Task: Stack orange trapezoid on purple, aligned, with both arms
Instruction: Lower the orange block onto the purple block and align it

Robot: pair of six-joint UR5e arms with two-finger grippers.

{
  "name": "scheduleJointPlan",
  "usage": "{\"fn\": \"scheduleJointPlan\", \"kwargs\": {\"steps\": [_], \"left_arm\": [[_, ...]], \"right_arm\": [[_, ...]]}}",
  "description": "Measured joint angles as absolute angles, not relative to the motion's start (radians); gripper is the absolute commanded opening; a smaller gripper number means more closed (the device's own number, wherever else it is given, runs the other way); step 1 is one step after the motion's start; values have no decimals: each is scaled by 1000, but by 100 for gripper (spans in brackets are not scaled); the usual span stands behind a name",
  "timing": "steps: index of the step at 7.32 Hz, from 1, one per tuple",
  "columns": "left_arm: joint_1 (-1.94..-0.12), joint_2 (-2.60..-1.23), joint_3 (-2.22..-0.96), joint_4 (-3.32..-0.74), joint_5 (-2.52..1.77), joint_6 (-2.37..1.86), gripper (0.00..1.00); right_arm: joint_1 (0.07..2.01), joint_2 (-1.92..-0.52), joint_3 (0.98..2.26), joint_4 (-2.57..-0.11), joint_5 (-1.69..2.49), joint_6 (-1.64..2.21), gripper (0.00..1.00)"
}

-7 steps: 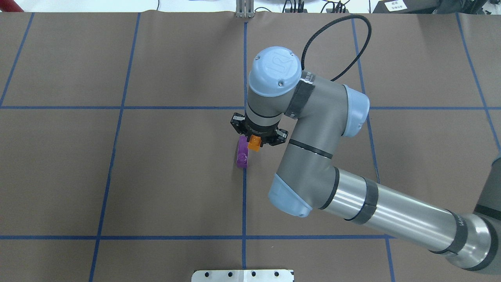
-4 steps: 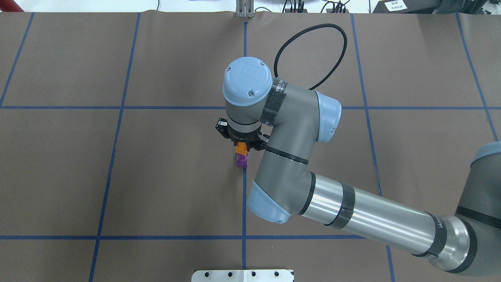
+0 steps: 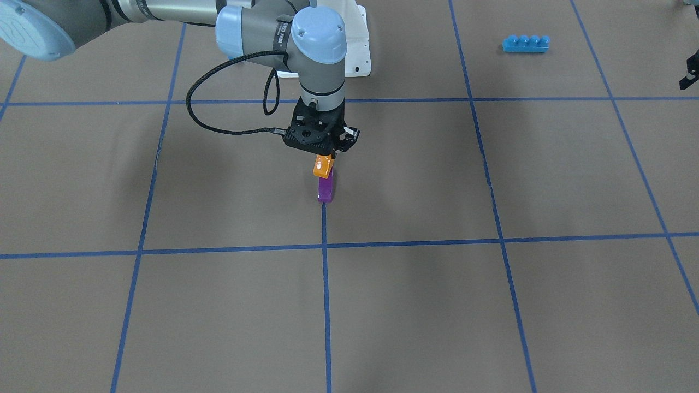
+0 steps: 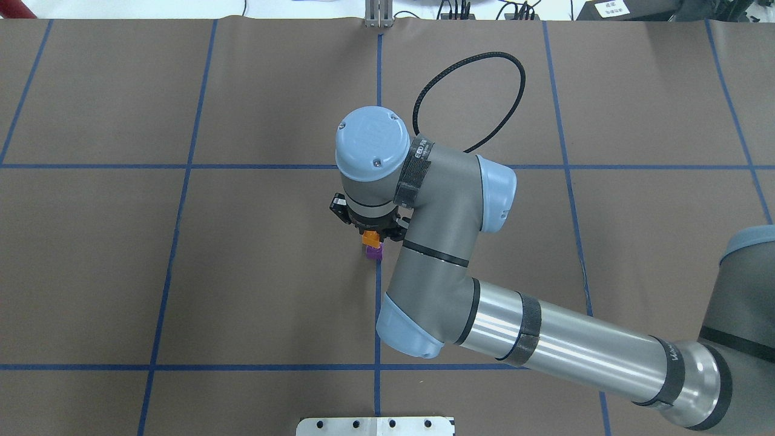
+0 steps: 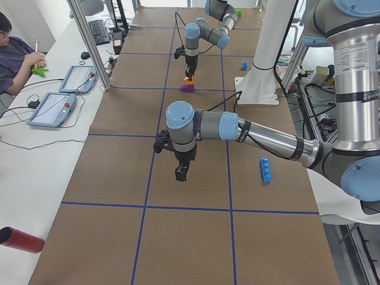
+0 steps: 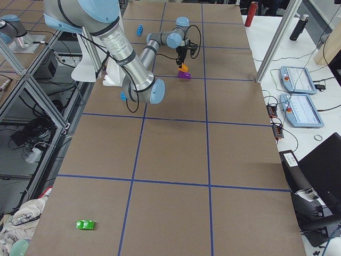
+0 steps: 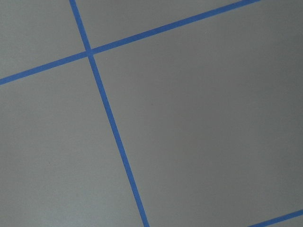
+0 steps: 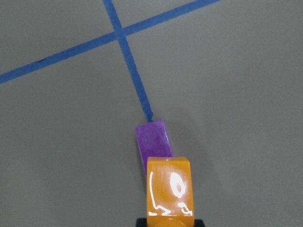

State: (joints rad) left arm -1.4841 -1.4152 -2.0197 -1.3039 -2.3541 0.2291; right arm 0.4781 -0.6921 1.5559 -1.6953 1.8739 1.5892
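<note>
orange trapezoid (image 8: 169, 189) over purple (image 8: 152, 139) — axes not quite parallel (purple along tape line (image 8: 135, 80))

Right arm (image 4: 442, 200): matte grey housings, light blue joint caps (image 4: 372, 142), round. Wrist cap carries an embossed logo and three small screws at its rim. Forearm is a polished silver tube (image 4: 581, 354) ringed by black bands (image 4: 527, 332). Black strap (image 4: 413, 172) with white lettering, unreadable. Braided black cable (image 4: 474, 54) loops off the wrist. Right gripper (image 3: 326, 159): black, boxy body with round holes. Left arm (image 5: 267, 138): same grey, blue and silver; left gripper (image 5: 181, 173) black.
</note>
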Motion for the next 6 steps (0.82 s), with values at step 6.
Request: {"fn": "scheduleJointPlan", "kwargs": {"steps": [6], "left_arm": [[-1483,-1417,-2013,-1304,-2355,226,100]], "right_arm": [[466,-693,1547,-1700,1848,1588,0]]}}
